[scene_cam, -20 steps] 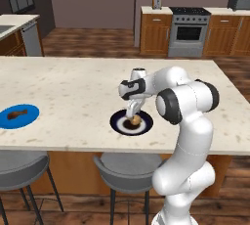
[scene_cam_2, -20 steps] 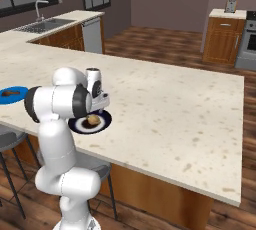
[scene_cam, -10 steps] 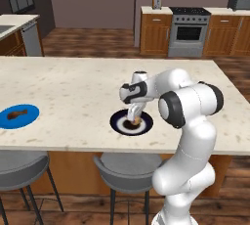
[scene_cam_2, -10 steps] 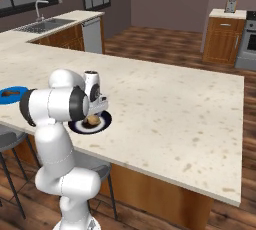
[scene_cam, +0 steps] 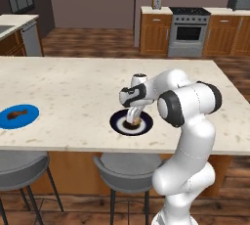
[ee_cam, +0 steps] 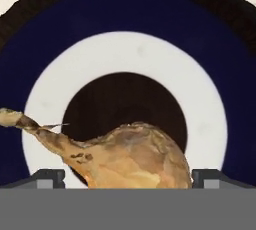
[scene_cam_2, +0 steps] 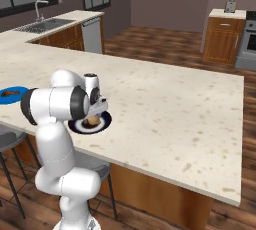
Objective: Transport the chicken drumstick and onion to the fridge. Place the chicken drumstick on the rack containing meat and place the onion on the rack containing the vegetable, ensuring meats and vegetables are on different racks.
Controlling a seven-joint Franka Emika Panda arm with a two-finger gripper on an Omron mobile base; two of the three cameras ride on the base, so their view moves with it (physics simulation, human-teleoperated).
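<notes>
**Onion between the fingertips, low centre of hand view**

Onion (ee_cam: 135,156): golden-brown, papery, bulbous, with a thin dry stalk trailing to the left edge; resting on a ringed plate (ee_cam: 125,54) of navy, white and dark centre. Gripper (ee_cam: 128,179) spread wide, one fingertip either side of the bulb, touching or not unclear. Counted: one onion, two plates, one chicken drumstick (scene_cam: 14,116) on the blue plate (scene_cam: 29,119) at left of the left base view; two stools (scene_cam: 122,168).
</notes>
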